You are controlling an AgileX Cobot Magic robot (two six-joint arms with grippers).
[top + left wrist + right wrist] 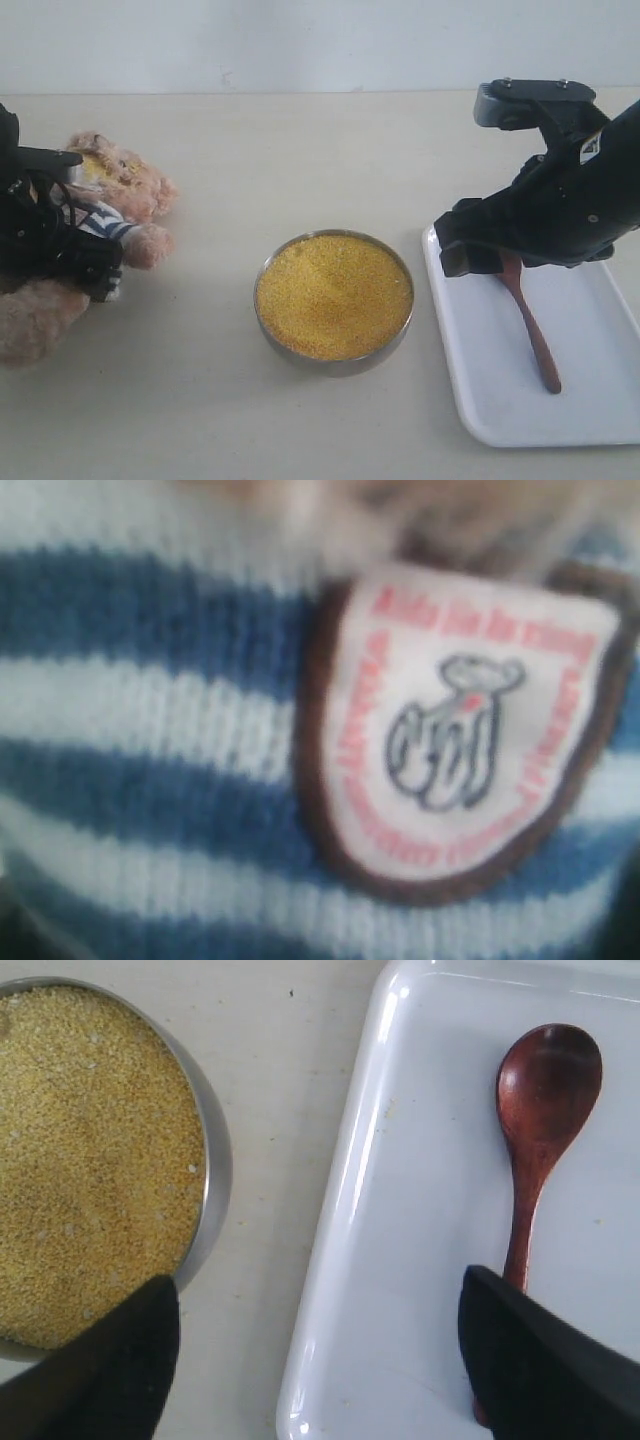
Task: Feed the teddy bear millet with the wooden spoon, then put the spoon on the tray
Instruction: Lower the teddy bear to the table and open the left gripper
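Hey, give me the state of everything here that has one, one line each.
teddy bear: left gripper against its striped shirt, grip unclear.
millet: fills the metal bowl, level.
wooden spoon: lying on the tray, bowl up, empty.
tray: holds only the spoon.
right gripper: fingers open, one over the spoon's handle.

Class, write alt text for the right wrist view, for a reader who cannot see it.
A dark wooden spoon lies face up and empty in a white tray, its handle partly hidden behind one black finger of the open right gripper. Beside the tray, on the beige table, stands a metal bowl filled with yellow millet.
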